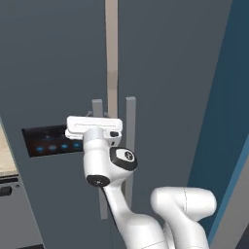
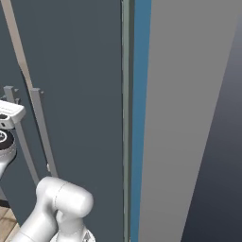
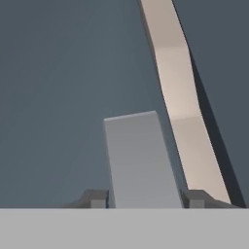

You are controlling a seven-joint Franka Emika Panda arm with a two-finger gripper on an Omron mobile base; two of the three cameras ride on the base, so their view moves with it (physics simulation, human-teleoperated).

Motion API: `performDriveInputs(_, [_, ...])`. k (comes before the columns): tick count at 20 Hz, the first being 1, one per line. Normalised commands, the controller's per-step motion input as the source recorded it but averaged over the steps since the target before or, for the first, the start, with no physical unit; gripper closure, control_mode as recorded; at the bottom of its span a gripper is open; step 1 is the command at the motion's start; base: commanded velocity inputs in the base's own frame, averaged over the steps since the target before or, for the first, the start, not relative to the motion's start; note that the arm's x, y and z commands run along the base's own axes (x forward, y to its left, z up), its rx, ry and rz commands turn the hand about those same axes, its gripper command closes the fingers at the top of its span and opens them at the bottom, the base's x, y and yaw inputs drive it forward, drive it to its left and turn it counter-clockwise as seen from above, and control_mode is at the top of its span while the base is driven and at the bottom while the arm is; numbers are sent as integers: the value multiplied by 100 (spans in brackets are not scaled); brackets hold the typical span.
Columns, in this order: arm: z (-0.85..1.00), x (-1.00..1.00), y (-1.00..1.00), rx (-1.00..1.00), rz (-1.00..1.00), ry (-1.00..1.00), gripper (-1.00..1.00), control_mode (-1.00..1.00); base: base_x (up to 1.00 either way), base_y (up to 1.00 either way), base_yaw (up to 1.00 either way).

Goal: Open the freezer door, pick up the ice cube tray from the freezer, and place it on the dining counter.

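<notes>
Two grey doors (image 1: 58,73), two bar handles (image 1: 130,146), perhaps one control panel (image 1: 48,141).

Just right of the gripper (image 3: 143,199) a narrow beige strip (image 1: 112,48) runs up between the two doors. Beyond it on the right is the plain door (image 1: 170,73), slate grey, shut. Its bar (image 1: 130,146), grey and upright, stands just beside the strip and reaches both above and below the gripper. Further right a blue panel (image 2: 140,118) runs tall along the door's edge, with a broad grey wall (image 2: 189,118) past it. Low to the gripper's left sits a dark block (image 1: 14,214), possibly an appliance front, with a pale slab (image 1: 6,155) above it. Wood floor (image 2: 7,220) shows well below.
</notes>
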Motion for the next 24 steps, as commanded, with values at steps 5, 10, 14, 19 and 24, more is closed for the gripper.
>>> performDriveInputs(5, [0, -12, 2, 0, 0, 0, 100, -100, 0, 0, 0])
performDriveInputs(10, [0, -39, 14, 0, 0, 0, 100, -100, 0, 0, 0])
performDriveInputs(14, [0, -53, 22, 0, 0, 0, 100, -100, 0, 0, 0])
performDriveInputs(19, [0, -64, 26, 0, 0, 0, 100, -100, 0, 0, 0])
performDriveInputs(24, [0, -62, 28, 0, 0, 0, 100, -100, 0, 0, 0])
